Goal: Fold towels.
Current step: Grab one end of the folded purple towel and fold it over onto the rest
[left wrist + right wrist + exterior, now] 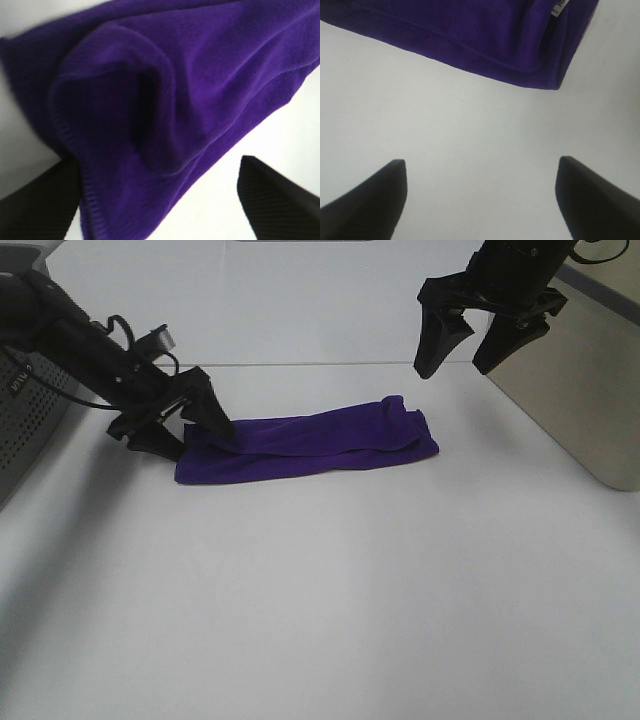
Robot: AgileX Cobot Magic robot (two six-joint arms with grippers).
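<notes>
The deep purple towel (310, 445) lies on the white table (330, 600) as a long folded strip running left to right. My left gripper (205, 443) is open and low at the strip's left end, with the cloth (170, 95) bunched between its wide-apart fingers (40, 210). My right gripper (451, 372) is open and empty, raised above the table behind the strip's right end. The right wrist view shows that folded corner (470, 35) with a small white tag (558, 7), well beyond the gripper (480, 161).
A grey perforated box (25, 430) stands at the table's left edge behind the left arm. A grey-beige panel (590, 390) stands at the right edge.
</notes>
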